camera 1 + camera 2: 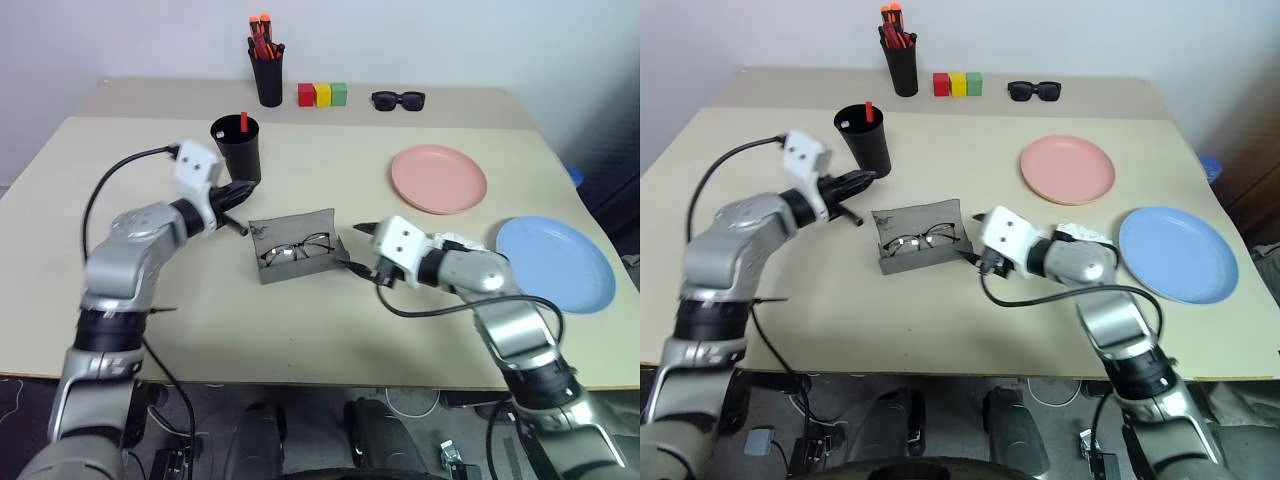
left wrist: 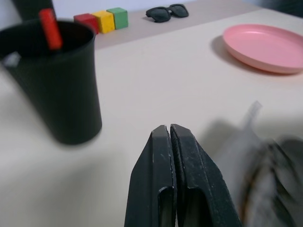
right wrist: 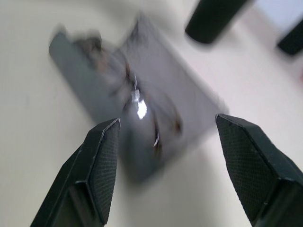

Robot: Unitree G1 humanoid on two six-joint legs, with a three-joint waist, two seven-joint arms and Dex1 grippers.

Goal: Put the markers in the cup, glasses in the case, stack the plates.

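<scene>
The black cup [image 1: 236, 150] stands left of centre with the red-capped marker [image 1: 243, 121] and a white-ended marker [image 1: 845, 124] upright in it. My left gripper [image 1: 248, 187] is shut and empty just in front of the cup, between it and the case. The grey case [image 1: 318, 228] lies open mid-table, and the wire-framed glasses [image 1: 297, 249] rest inside it. At the case's right end my right gripper [image 1: 358, 248] is open, pointing at the case. The pink plate [image 1: 438, 178] sits at the right, and the blue plate [image 1: 556, 262] lies apart from it, nearer the front edge.
At the back stand a slim black pen holder [image 1: 267, 78] with orange-red pens, three coloured blocks [image 1: 322, 94] and black sunglasses [image 1: 398, 99]. Bare tabletop lies in front of the case and between the two arms.
</scene>
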